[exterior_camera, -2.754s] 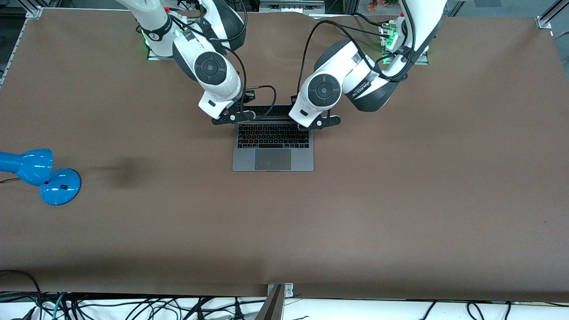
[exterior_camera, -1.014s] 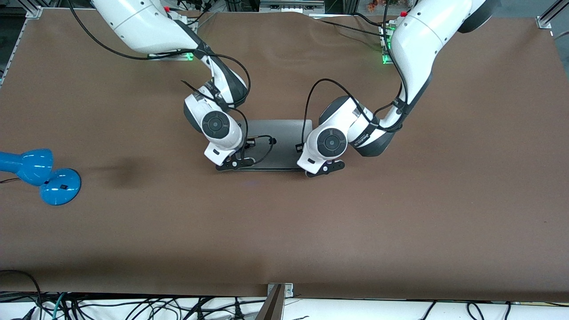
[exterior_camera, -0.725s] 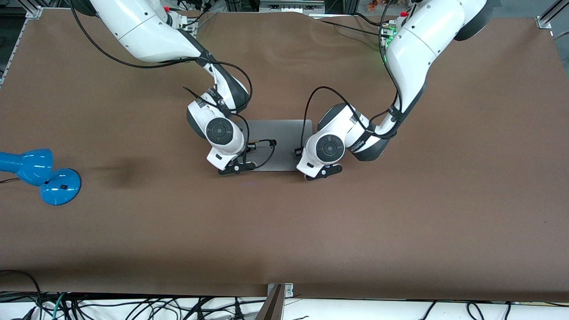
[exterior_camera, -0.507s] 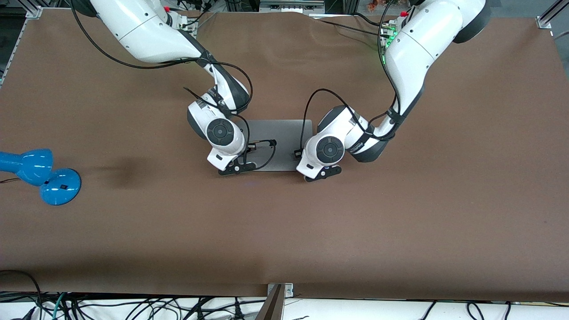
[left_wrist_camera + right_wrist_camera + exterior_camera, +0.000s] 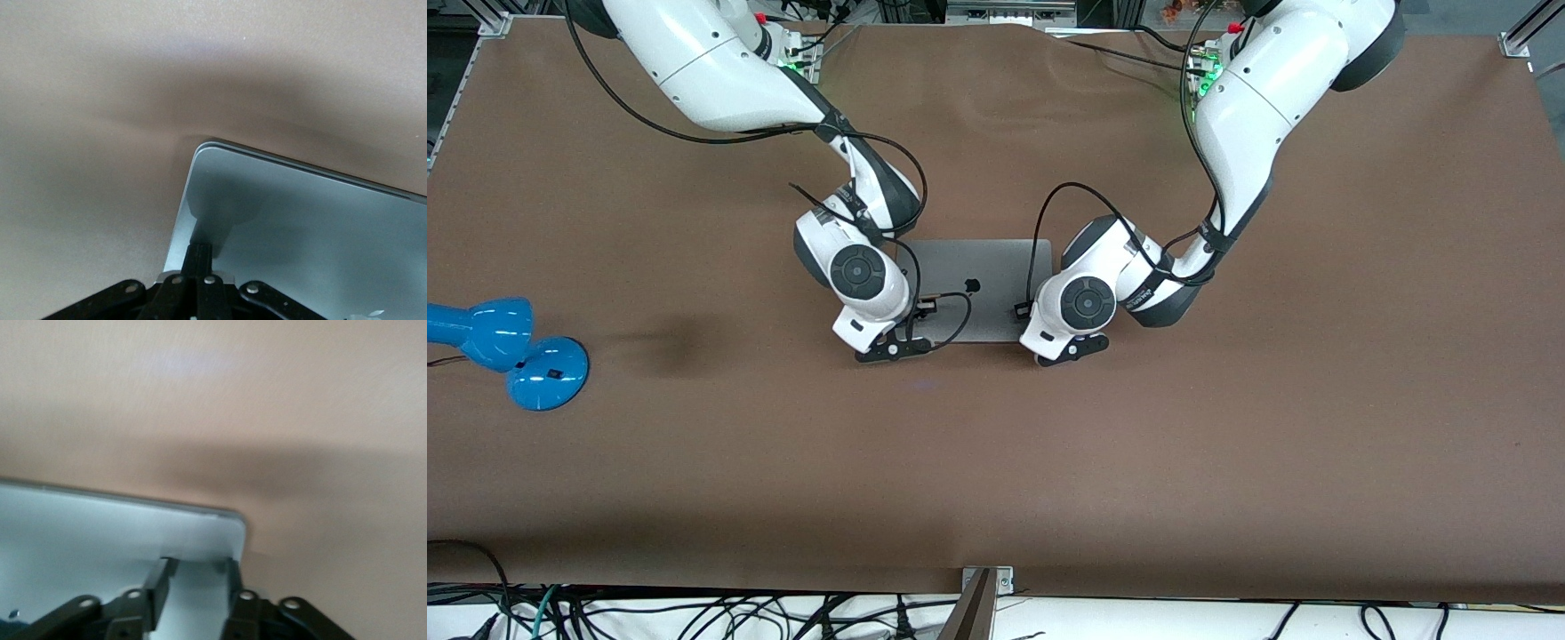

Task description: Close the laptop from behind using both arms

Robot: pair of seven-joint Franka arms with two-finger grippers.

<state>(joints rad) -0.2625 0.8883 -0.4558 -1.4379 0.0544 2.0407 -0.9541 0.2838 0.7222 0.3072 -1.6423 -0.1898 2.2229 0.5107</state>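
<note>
The space-grey laptop point(image 5: 983, 289) lies in the middle of the brown table with its lid down flat and the dark apple logo facing up. My left gripper point(image 5: 1073, 349) is shut and rests on the lid's corner nearest the front camera, toward the left arm's end. In the left wrist view its gripper point(image 5: 202, 248) presses on the lid point(image 5: 300, 227). My right gripper point(image 5: 891, 350) is open over the lid's other near corner. In the right wrist view its gripper point(image 5: 197, 561) has the fingers apart on the lid point(image 5: 87, 527), holding nothing.
A blue desk lamp point(image 5: 511, 348) lies on the table at the right arm's end, well away from the laptop. Cables run along the table edge point(image 5: 996, 591) nearest the front camera.
The laptop was open with its keyboard showing; both grippers pushed the lid down toward the front camera. It now lies flat, with the apple logo uncovered.
</note>
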